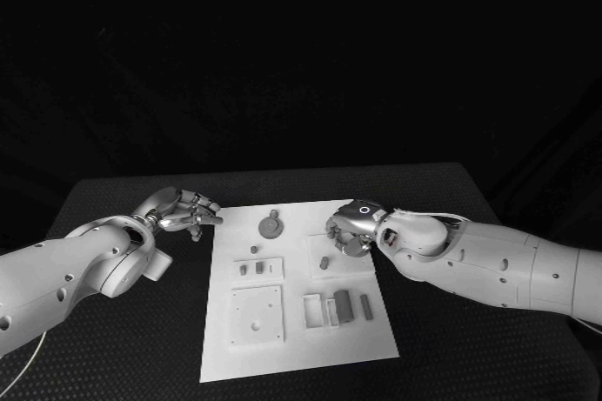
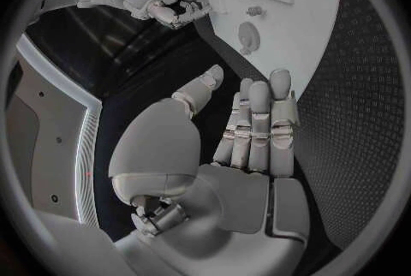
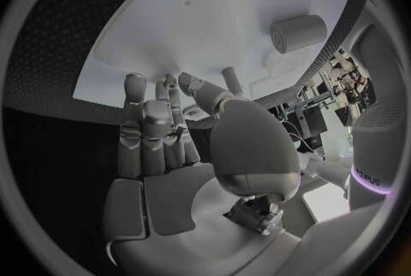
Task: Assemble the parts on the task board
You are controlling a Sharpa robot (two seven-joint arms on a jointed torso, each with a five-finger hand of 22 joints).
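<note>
The white task board (image 1: 301, 340) lies in the middle of the table. On it are a round part with a tab (image 1: 271, 225), a small peg (image 1: 324, 263), two little blocks in a recess (image 1: 260, 266), a square plate (image 1: 256, 314) and bars lying flat. My left hand (image 1: 182, 211) hovers just off the board's far left corner, fingers straight and thumb apart (image 2: 253, 132), holding nothing. My right hand (image 1: 355, 230) is over the board's far right part, fingers loosely bent above the surface (image 3: 158, 132), nothing in it. The peg (image 3: 231, 77) stands just beyond its thumb.
Black table (image 1: 125, 349) surrounds the board on all sides. The left wrist view shows my right hand (image 2: 167, 5) at the board's far edge and the round part (image 2: 248, 35). Two cylinder-like parts (image 3: 298, 33) lie on the board nearer to me than my right hand.
</note>
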